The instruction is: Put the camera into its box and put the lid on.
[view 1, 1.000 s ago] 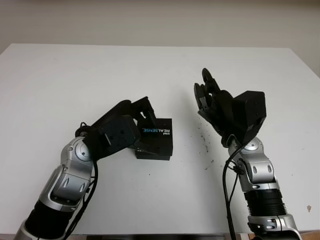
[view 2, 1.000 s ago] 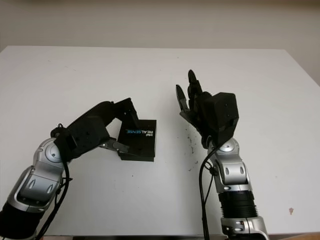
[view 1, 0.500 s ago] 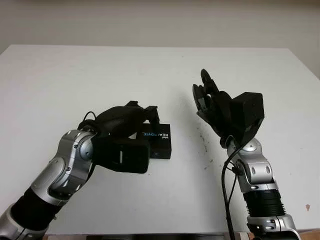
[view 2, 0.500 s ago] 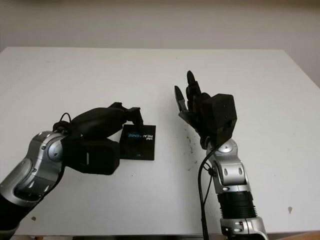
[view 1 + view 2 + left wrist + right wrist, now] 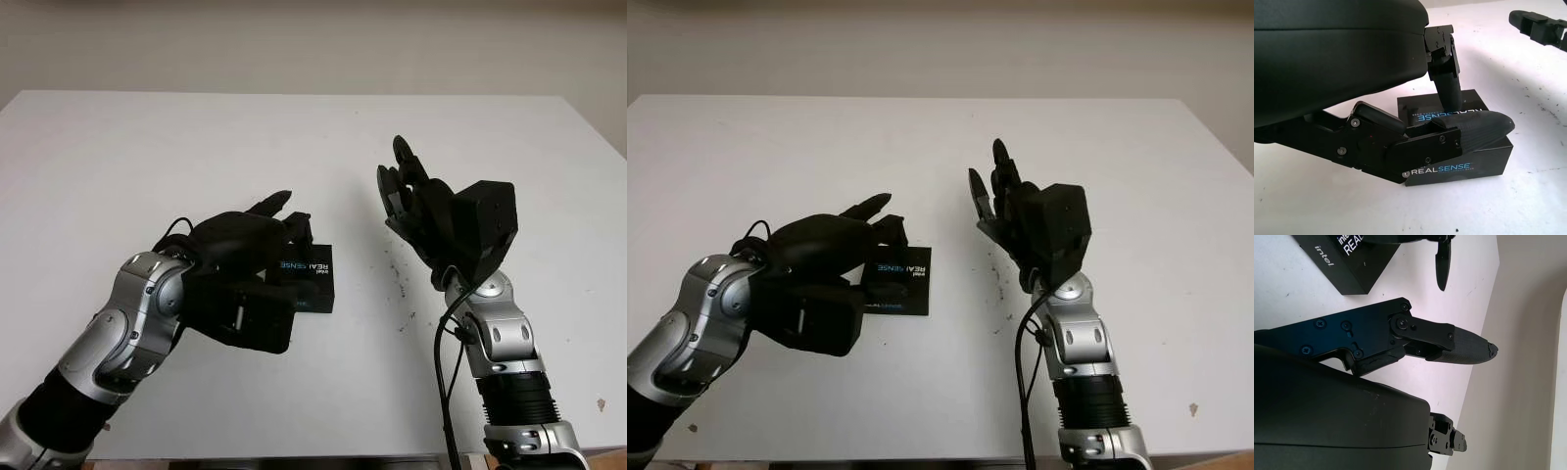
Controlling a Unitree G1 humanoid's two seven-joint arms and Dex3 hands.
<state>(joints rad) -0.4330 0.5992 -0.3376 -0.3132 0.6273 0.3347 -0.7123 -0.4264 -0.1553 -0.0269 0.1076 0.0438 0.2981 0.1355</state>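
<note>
1 box [image 5: 310, 277], 2 hands [image 5: 257, 230] [image 5: 404, 186], 1 table [image 5: 147, 147].

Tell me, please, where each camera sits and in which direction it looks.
Left eye and right eye views: on the head, looking forward and down at the table; both arms enter from below, the left hand over the box, the right hand raised, open.
Left wrist view: at the left wrist, looking along the fingers lying on the box.
Right wrist view: at the right wrist, looking past its finger toward the box.
Shared: all four show the box.
</note>
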